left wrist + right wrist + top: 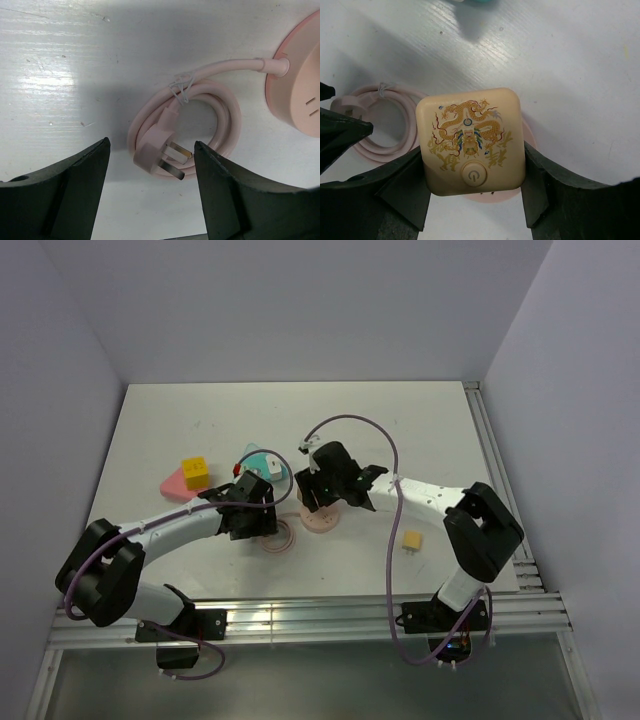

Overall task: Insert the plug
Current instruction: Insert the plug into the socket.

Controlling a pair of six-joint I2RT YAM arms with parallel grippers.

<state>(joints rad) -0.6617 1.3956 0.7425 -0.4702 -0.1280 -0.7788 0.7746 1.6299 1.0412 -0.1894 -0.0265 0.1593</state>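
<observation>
A cream square plug [470, 140], printed with a gold dragon and a power button, sits between the fingers of my right gripper [472, 152], which is shut on its two sides. It hangs right over the round pink socket base [529, 137] [322, 522]; whether they touch is hidden. The base's pink cable [230, 115] lies coiled and tied beside it, its own two-pin plug head [150, 152] resting on the coil. My left gripper [152, 145] stands open above that coil, holding nothing. The base's face with slots [300, 95] shows at the right edge.
Behind the left arm lie a yellow block [194, 473] on a pink wedge [172, 484] and a teal piece [258, 458]. A small yellow cube [410, 539] sits near the right arm. The two grippers [250, 510] [325, 490] are close together mid-table.
</observation>
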